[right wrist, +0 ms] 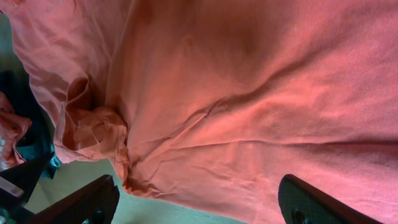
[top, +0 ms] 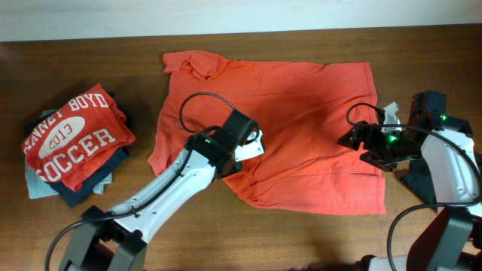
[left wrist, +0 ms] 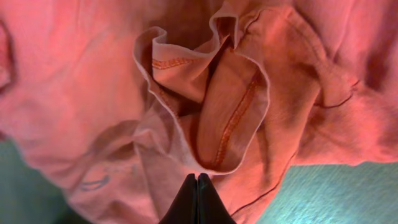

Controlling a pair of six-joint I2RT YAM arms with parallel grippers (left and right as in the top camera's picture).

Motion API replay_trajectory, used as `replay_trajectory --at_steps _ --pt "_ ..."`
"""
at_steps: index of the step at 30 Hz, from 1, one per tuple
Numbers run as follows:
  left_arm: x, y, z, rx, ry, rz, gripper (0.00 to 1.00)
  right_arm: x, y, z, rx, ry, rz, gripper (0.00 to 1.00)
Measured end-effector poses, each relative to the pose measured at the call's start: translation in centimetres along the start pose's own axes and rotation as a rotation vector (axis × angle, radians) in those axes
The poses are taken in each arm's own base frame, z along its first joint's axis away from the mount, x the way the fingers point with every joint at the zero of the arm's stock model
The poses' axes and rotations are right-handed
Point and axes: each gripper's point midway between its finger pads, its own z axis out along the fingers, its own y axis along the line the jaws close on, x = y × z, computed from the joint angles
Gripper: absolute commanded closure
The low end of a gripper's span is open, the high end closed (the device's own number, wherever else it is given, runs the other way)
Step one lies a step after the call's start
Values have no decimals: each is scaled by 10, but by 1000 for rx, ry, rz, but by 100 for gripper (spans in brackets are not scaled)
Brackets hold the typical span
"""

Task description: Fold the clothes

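Orange shirt (top: 301,113) lies flat on the bench (top: 75,60), long axis 9-to-3, collar (top: 197,64) pointing 10 o'clock. Left hand (left wrist: 197,190) is pressed together above it, right hand (right wrist: 198,193) spread wide.

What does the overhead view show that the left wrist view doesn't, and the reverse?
Only overhead: the pile of garments topped by a red tee with white SOCCER print, the brown wooden table, the right tool. Only left wrist: the left tool's tips shut, beside a stitched orange hem fold. Both: the large orange-red collared fabric shirt.
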Motion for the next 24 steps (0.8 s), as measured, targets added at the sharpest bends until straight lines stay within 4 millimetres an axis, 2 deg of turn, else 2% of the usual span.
replay_trajectory --at_steps 4,10,15,20,24 --pt "0 -5 1 59 -22 -48 99 0 0 0 0 0 -1 13" --pt "16 -28 8 166 46 -51 99 0 0 0 0 0 0 12" --pt "14 -38 18 217 47 -56 99 0 0 0 0 -1 0 12" --pt "0 -40 49 220 16 -55 99 -1 0 0 -1 -3 -2 12" --pt "-20 -26 78 145 -46 -59 99 -1 0 0 0 -3 -2 12"
